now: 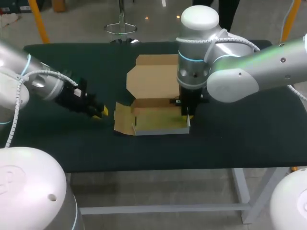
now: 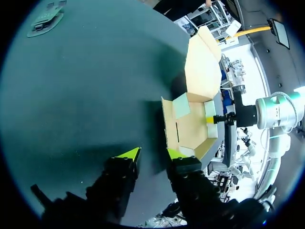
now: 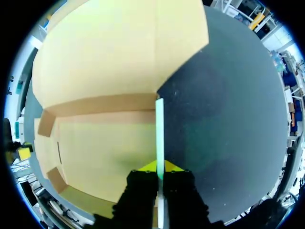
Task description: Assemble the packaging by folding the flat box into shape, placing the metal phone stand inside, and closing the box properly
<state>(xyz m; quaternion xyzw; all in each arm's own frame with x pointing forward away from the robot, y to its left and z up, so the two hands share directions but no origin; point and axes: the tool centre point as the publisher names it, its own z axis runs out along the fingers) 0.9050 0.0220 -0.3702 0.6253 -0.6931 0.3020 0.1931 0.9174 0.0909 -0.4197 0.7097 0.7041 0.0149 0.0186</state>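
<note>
The left gripper (image 1: 101,112) is hovering low over the table (image 1: 240,139) just left of the box (image 1: 158,122), its fingers partly open with nothing between them. The box is sitting near the table's middle as a partly folded tray, with one side flap lying outward toward the left gripper. At the tray's right side the right gripper (image 3: 159,167) is reaching straight down, its fingers pinching the thin upright side wall between them, and beyond the tray the lid is lying open toward the far edge.
</note>
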